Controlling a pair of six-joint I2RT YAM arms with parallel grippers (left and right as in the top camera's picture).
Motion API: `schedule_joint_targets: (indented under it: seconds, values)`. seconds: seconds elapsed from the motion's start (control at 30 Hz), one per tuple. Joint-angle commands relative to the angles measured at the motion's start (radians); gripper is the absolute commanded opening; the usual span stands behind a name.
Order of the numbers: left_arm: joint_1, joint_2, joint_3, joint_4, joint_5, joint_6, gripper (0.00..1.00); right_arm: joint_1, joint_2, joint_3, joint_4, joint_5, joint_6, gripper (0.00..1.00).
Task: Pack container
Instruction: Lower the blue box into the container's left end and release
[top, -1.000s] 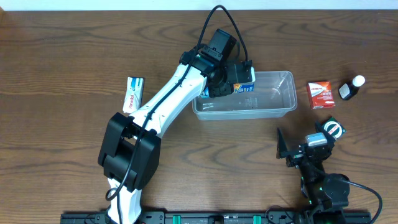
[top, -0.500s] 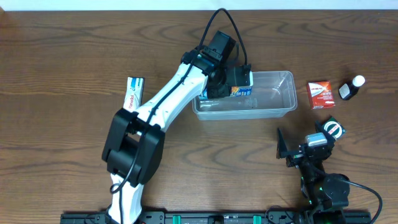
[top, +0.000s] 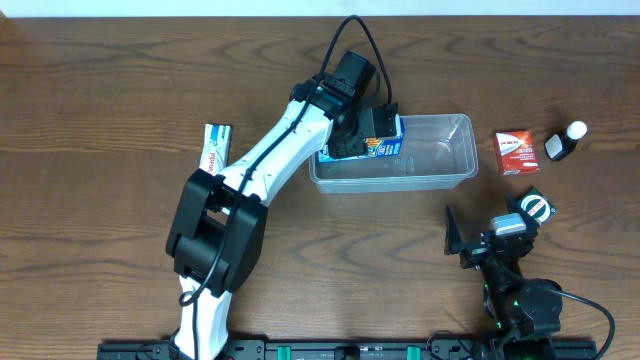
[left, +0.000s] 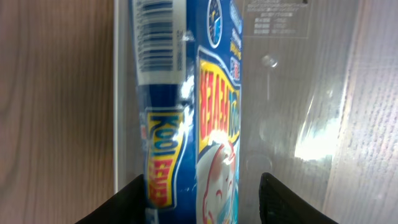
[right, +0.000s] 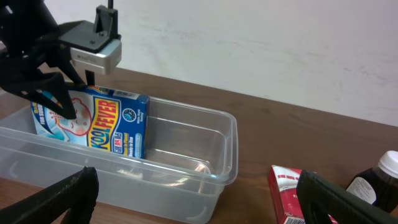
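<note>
The container (top: 437, 176) is a clear tub at mid-table, also seen in the right wrist view (right: 186, 113) and from inside in the left wrist view (left: 292, 93). A blue Kool Fever box (top: 392, 147) stands on edge in its left end (right: 115, 127). My left gripper (top: 365, 135) reaches down over that box (left: 211, 112) and is open, with a gap between the right finger (left: 277, 199) and the box. My right gripper (top: 492, 228) rests wide open near the front right, holding nothing (right: 199, 205).
A red box (top: 517, 152) and a small dark bottle with a white cap (top: 563, 142) lie right of the tub. A white tube box (top: 214, 150) lies to its left. A square green box with a round white label (top: 536, 207) sits by the right gripper.
The left gripper brought the blue box a little leftward and down into the tub, then its jaws spread apart off the box. The right arm has stayed still.
</note>
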Motion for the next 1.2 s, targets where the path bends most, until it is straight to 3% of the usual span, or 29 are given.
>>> schedule_joint_targets:
  seconds: [0.0,0.27,0.3,0.33,0.4,0.47,0.6,0.87,1.17]
  values:
    - [0.003,-0.073,-0.007,-0.002,-0.018,-0.017,0.56,-0.016,-0.004,-0.002,-0.004,-0.003,-0.014,0.99]
    - [0.001,-0.142,-0.007,-0.035,-0.009,-0.111,0.55,-0.016,-0.004,-0.002,-0.004,-0.003,-0.014,0.99]
    - [0.000,-0.146,-0.007,-0.044,-0.007,-0.113,0.51,-0.016,-0.004,-0.002,-0.004,-0.004,-0.014,0.99]
    - [-0.002,-0.148,-0.007,-0.048,-0.008,-0.126,0.45,-0.016,-0.004,-0.002,-0.004,-0.003,-0.014,0.99]
    - [-0.005,-0.149,-0.007,-0.051,-0.007,-0.153,0.20,-0.016,-0.004,-0.002,-0.004,-0.004,-0.014,0.99]
    - [-0.006,-0.149,-0.007,-0.051,-0.007,-0.182,0.06,-0.016,-0.004,-0.002,-0.004,-0.003,-0.014,0.99]
    - [-0.011,-0.149,-0.007,-0.027,0.018,-0.290,0.06,-0.016,-0.004,-0.002,-0.004,-0.003,-0.014,0.99]
    - [-0.008,-0.143,-0.007,0.161,-0.018,-0.870,0.06,-0.016,-0.004,-0.002,-0.004,-0.004,-0.014,0.99]
    - [-0.008,-0.120,-0.007,0.179,-0.135,-1.050,0.06,-0.016,-0.004,-0.002,-0.004,-0.003,-0.014,0.99]
